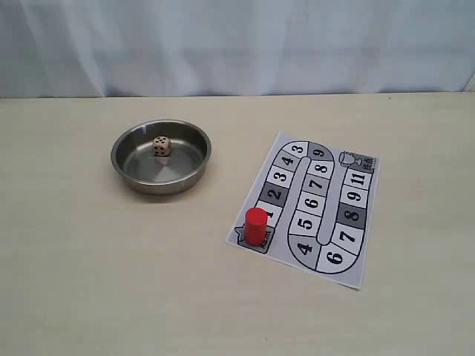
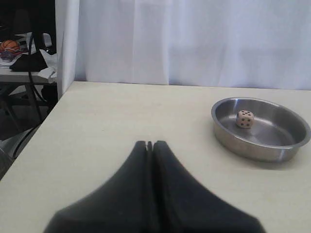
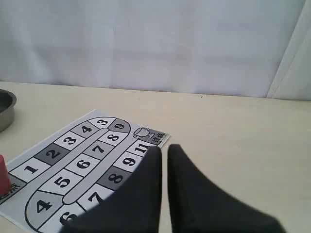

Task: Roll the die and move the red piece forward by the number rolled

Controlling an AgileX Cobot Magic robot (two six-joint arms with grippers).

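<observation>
The tan die (image 1: pixel 162 146) rests inside a steel bowl (image 1: pixel 126 167) left of centre; the left wrist view also shows the die (image 2: pixel 245 119) there. The red piece (image 1: pixel 256 225) stands upright on the start square beside square 1 of the numbered paper board (image 1: pixel 349 248). It shows only as a sliver, the red piece (image 3: pixel 3 177), at the edge of the right wrist view. Neither gripper appears in the exterior view. My left gripper (image 2: pixel 149 143) is shut and empty, well short of the bowl (image 2: pixel 252 150). My right gripper (image 3: pixel 164 148) hovers well back from the board (image 3: pixel 29 170), its fingers almost together, holding nothing.
A white curtain hangs behind the light tabletop (image 1: pixel 89 282). The table's left edge (image 2: pixel 43 121) drops off toward a cluttered desk and cables in the left wrist view.
</observation>
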